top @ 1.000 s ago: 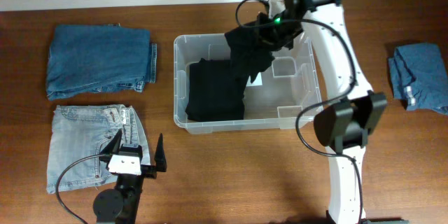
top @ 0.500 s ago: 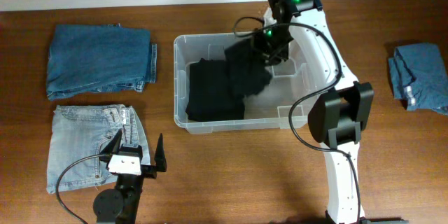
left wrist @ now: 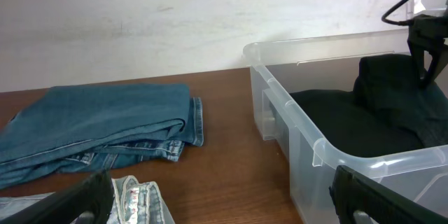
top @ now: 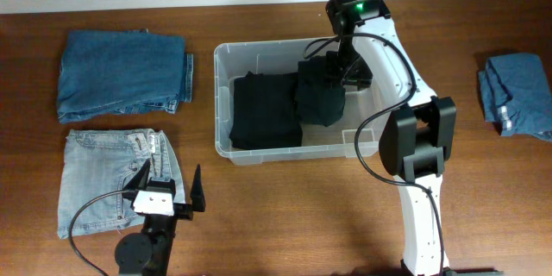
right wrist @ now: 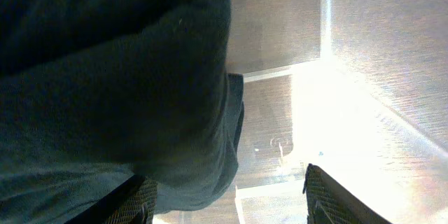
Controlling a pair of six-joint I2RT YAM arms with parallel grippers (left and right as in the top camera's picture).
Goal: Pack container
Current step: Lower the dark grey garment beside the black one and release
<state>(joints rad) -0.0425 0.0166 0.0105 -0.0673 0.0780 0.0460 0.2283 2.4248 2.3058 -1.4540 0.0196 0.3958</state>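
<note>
The clear plastic container (top: 222, 56) stands mid-table. A folded black garment (top: 266, 110) lies in its left half, and a second black garment (top: 321, 90) is bunched beside it, partly over it. My right gripper (top: 348, 62) reaches down inside the container at the right edge of that second garment. In the right wrist view this gripper (right wrist: 229, 197) is open, and the dark cloth (right wrist: 112, 77) hangs by its left finger without being pinched. My left gripper (top: 170, 185) rests open at the front left, over the light jeans, and in the left wrist view (left wrist: 224, 199) nothing lies between its fingers.
Folded dark blue jeans (top: 125, 73) lie at the back left. Light washed jeans (top: 108, 181) lie at the front left under my left arm. A crumpled blue denim piece (top: 517, 95) sits at the far right. The container's near wall (left wrist: 308, 133) stands right of my left gripper.
My right gripper came down into the container with the second black garment and opened. The garment dropped from hanging to lying beside the folded one. The left arm stayed still.
</note>
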